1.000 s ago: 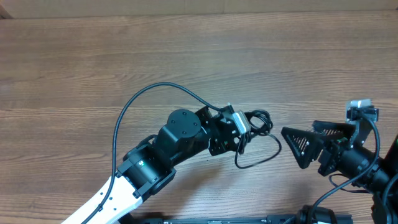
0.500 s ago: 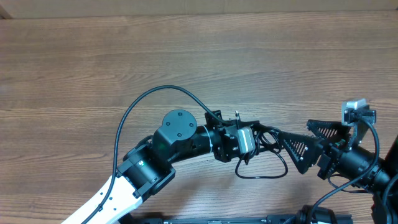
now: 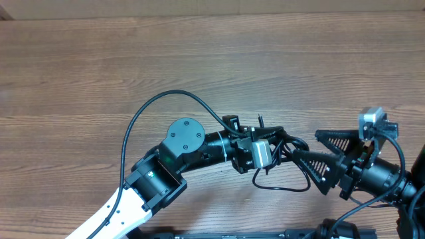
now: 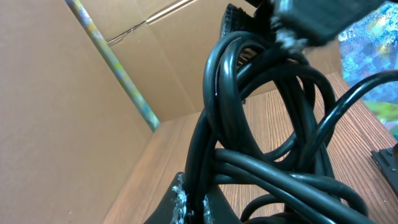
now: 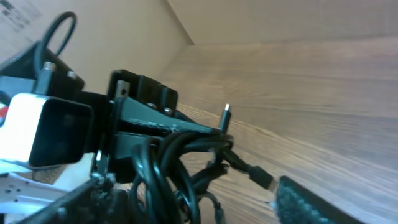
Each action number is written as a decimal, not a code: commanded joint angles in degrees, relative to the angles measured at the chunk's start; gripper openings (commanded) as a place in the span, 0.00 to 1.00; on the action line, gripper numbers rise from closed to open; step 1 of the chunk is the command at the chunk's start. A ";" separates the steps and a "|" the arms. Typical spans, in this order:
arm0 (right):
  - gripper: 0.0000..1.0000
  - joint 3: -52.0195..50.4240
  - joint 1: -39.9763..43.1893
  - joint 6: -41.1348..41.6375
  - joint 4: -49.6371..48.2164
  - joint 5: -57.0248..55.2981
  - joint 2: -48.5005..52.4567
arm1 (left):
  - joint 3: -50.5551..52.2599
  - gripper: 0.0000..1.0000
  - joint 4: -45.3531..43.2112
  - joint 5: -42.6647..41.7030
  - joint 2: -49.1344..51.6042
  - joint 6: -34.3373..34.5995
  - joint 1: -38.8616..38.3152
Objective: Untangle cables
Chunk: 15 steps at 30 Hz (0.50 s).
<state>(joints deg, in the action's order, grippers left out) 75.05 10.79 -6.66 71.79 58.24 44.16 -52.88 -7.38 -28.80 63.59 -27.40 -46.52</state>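
The cables (image 3: 292,188) are a bundle of thin black cords with a loose loop hanging toward the front edge. My left gripper (image 3: 277,141) is shut on the bundle at mid-table, right of centre. In the left wrist view its jaws (image 4: 194,202) pinch two strands of the cables (image 4: 261,106), which fill the frame. My right gripper (image 3: 307,146) is open just right of the bundle, its fingers (image 3: 335,137) spread towards it. In the right wrist view the cables (image 5: 180,162) and a small plug (image 5: 262,178) lie between my open right gripper's (image 5: 199,208) fingers (image 5: 323,202).
A thick black camera wire (image 3: 166,99) arcs from the left arm over the wooden table (image 3: 99,53). The left wrist camera box (image 5: 50,134) sits close to the bundle. Cardboard walls (image 4: 74,124) stand around the table.
My left gripper has carried the cable bundle to the right. My right gripper has moved left to meet it, its open fingers now at the bundle.
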 commanded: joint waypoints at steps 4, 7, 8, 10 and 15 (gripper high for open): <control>0.64 1.44 0.13 -1.25 -0.11 4.00 0.13 | -1.40 0.04 -2.84 -1.05 -0.28 0.92 -0.17; 0.63 1.42 0.13 -1.38 -0.11 3.98 0.13 | -1.40 0.04 -6.40 -1.03 0.83 3.52 -0.17; 0.62 1.42 0.13 -1.38 -0.11 4.00 0.13 | -1.40 0.04 -7.06 -1.01 1.09 3.85 -0.17; 0.59 1.42 0.13 -1.38 -0.11 4.00 0.13 | -1.40 0.04 -7.72 -0.83 1.73 3.85 -0.17; 0.48 1.42 0.13 -1.38 -0.13 4.00 0.13 | -1.40 0.04 -10.25 -0.90 4.17 6.84 -0.17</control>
<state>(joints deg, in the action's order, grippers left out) 75.07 10.79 -7.57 71.75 61.41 44.16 -52.88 -15.55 -28.99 66.19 -24.40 -46.52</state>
